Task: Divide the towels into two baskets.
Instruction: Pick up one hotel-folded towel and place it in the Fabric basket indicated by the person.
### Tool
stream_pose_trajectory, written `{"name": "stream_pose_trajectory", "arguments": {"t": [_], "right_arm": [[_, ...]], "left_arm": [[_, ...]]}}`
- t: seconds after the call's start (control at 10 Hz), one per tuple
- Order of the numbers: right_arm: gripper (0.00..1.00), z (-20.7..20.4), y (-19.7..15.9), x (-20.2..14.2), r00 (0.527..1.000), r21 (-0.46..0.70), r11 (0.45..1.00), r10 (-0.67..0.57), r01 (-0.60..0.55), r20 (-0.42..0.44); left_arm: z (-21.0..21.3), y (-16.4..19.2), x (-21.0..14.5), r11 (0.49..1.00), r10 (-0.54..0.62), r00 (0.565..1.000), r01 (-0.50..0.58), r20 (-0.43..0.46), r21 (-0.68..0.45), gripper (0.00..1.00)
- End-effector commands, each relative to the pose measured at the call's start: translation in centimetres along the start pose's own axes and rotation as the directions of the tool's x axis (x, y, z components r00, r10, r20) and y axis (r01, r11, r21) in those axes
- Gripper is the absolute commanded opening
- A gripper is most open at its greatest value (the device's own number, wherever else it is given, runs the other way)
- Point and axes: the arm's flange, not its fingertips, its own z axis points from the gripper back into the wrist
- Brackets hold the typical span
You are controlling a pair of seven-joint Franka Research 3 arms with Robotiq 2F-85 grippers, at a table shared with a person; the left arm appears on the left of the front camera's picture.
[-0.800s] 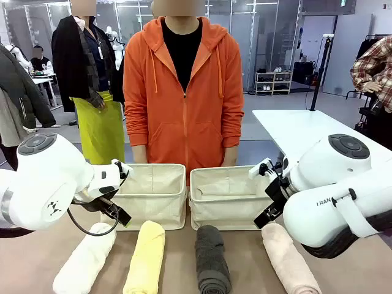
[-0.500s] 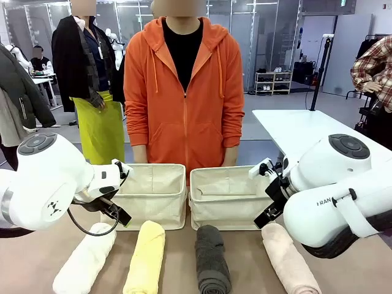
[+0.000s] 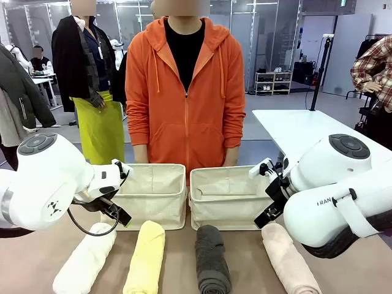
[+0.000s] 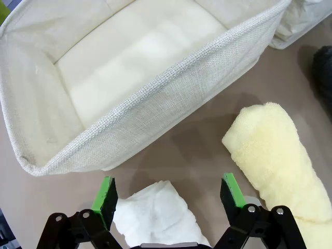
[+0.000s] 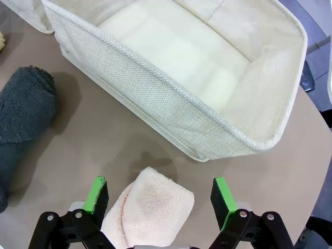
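My left gripper (image 4: 168, 194) hangs spread wide over the white towel (image 4: 155, 215), with the yellow towel (image 4: 275, 155) beside it on the table. Ahead sits the left basket (image 4: 171, 109), its cream floor bare. My right gripper (image 5: 158, 197), equally spread, hangs over the pink towel (image 5: 150, 207), with the grey towel (image 5: 23, 109) off to one side. It faces the right basket (image 5: 155, 109), also bare inside. My right arm (image 3: 343, 208) shows the letters "FRAN".

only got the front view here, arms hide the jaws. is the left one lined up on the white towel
Observer: yes, the left jaws stand open with the end of the white towel between the green pads.
Operator: and the right
Observer: the right jaws are open too, astride the end of the pink towel.
Operator: anything in the baskets
Observer: no, the left basket and the right basket both have bare floors.
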Motion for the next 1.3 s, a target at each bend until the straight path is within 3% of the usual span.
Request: {"name": "stream_pose_trajectory", "arguments": {"t": [0.0,0.3,0.5,0.7,0.9,1.0,1.1,1.2], "right_arm": [[1.00,0.0,0.1,0.0,1.000,0.001,1.000,0.000,0.000,0.000],[1.00,1.4,-0.5,1.0,1.000,0.040,0.999,0.001,-0.001,0.011],[1.00,3.6,-1.4,2.4,1.000,0.072,0.997,-0.001,0.002,-0.021],[1.00,5.1,-2.8,2.6,0.998,0.204,0.977,-0.062,0.067,-0.029],[1.00,6.4,-5.2,1.8,0.980,0.407,0.893,-0.194,0.192,-0.035],[1.00,6.7,-6.9,1.0,0.961,0.521,0.814,-0.271,0.256,-0.048],[1.00,7.0,-8.7,-0.1,0.930,0.643,0.699,-0.362,0.315,-0.062],[1.00,7.5,-10.5,-1.2,0.883,0.715,0.599,-0.465,0.361,-0.056]], "left_arm": [[0.0,0.0,0.0,1.000,0.001,1.000,-0.001,0.000,0.000,1.00],[1.3,0.6,0.6,1.000,0.008,1.000,-0.008,-0.016,0.007,1.00],[4.5,1.0,1.9,0.991,0.066,0.996,-0.072,-0.056,-0.117,1.00],[6.4,2.5,1.9,0.968,0.147,0.987,-0.156,-0.057,-0.195,1.00],[8.5,5.4,0.9,0.876,0.257,0.966,-0.244,-0.025,-0.415,1.00],[9.1,7.1,0.0,0.797,0.330,0.944,-0.281,-0.003,-0.534,1.00],[9.5,8.7,-1.3,0.729,0.387,0.922,-0.294,0.017,-0.618,1.00],[9.6,10.5,-2.9,0.635,0.487,0.873,-0.322,0.040,-0.702,1.00]]}}
